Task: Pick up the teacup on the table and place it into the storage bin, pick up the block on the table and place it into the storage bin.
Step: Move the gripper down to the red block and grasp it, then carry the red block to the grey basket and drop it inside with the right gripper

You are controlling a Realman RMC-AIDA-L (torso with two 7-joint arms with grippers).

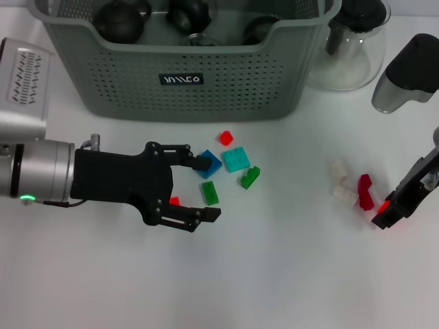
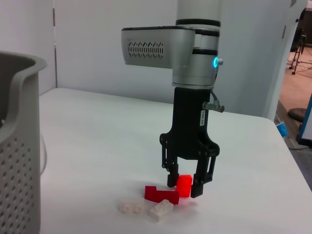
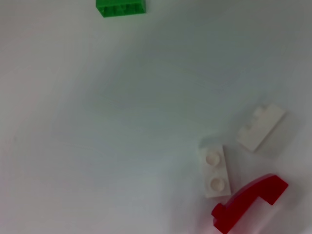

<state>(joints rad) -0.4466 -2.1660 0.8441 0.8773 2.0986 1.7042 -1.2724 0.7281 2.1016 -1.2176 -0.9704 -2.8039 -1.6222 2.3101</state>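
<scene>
My right gripper (image 1: 384,211) stands at the table's right side, and the left wrist view shows it (image 2: 184,189) open around a small bright red block (image 2: 184,185) at table height. A dark red block (image 1: 365,192) and two white blocks (image 1: 341,181) lie beside it. My left gripper (image 1: 208,188) is open over the middle cluster, a green block (image 1: 210,192) between its fingers and a blue block (image 1: 208,164) at one fingertip. The grey-green storage bin (image 1: 185,75) stands at the back with dark rounded vessels inside. No teacup shows on the table.
A cyan block (image 1: 236,159), another green block (image 1: 250,177) and two small red blocks (image 1: 226,138) lie near the left gripper. A glass pitcher (image 1: 350,48) stands at the back right.
</scene>
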